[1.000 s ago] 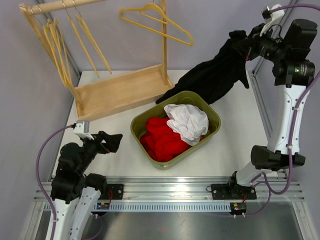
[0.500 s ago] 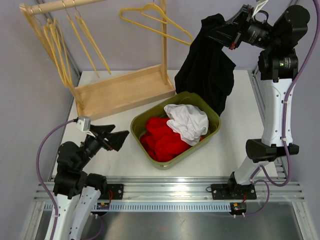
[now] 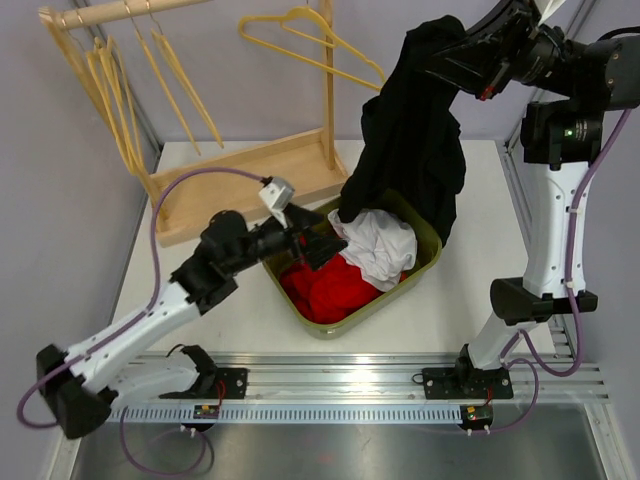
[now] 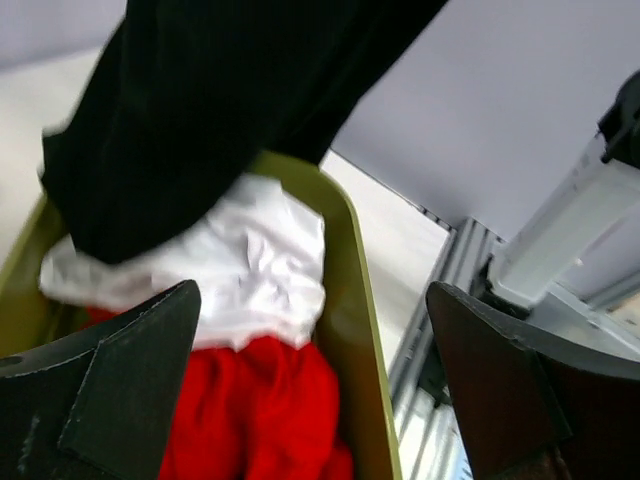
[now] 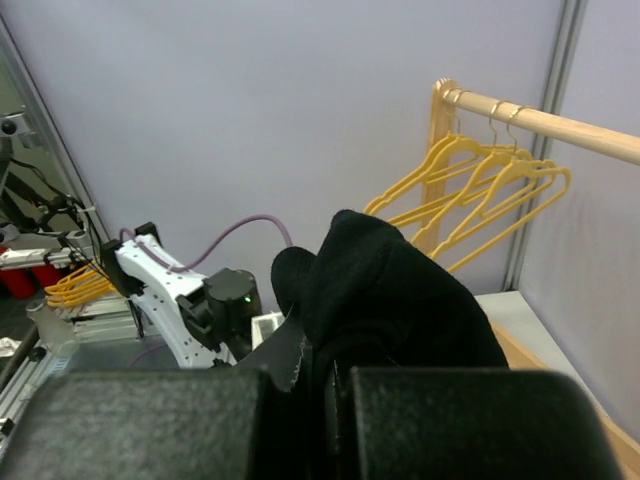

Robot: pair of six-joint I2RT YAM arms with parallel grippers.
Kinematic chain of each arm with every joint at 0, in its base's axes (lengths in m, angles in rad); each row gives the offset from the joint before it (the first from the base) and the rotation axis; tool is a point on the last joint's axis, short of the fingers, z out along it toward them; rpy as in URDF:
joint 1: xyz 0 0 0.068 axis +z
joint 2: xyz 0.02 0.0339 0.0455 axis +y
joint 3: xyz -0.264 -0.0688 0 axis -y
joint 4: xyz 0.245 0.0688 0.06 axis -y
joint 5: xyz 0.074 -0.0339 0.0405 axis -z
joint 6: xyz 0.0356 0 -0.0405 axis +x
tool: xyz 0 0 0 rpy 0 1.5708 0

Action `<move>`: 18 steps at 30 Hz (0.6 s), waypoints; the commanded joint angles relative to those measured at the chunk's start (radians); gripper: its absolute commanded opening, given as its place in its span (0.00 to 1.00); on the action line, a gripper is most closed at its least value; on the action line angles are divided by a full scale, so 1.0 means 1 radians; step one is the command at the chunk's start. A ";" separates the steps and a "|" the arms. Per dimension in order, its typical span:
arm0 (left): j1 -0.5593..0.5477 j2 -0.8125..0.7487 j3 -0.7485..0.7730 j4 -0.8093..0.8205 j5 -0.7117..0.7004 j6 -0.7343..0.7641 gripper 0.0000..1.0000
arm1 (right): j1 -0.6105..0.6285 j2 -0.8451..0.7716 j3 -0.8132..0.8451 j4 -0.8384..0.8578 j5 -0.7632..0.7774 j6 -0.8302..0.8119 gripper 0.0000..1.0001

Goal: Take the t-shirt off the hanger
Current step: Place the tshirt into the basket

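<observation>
Over the surface's [image 3: 240,305] far right, black t-shirt [image 3: 415,150] hangs vertically, hem down, clamped in right claw [image 3: 447,52]; left claw [image 3: 312,246] spread.

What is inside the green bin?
A white cloth lies on a red cloth. The black t-shirt hangs over the far side of the bin and hides that part. The bottom under the cloths is not visible.

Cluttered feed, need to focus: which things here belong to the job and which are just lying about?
Job: black t-shirt, lone yellow hanger, right gripper clamped on it, open left gripper.
Lying about: green bin, red garment, white garment, wooden rack, other yellow hangers.
</observation>
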 commanded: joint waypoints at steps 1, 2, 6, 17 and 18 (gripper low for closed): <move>-0.063 0.164 0.138 0.199 -0.176 0.190 0.99 | 0.010 -0.049 -0.001 0.186 -0.006 0.156 0.00; -0.070 0.207 0.167 0.221 -0.170 0.226 0.99 | 0.010 -0.053 -0.015 0.223 -0.006 0.173 0.00; -0.113 0.439 0.383 0.213 -0.145 0.268 0.99 | 0.010 -0.082 -0.047 0.251 -0.006 0.217 0.00; -0.120 0.588 0.612 0.311 -0.230 0.291 0.00 | 0.010 -0.136 -0.102 0.022 -0.054 0.011 0.00; -0.115 0.556 0.639 0.311 -0.236 0.294 0.00 | 0.009 -0.141 -0.101 -0.047 -0.055 -0.050 0.00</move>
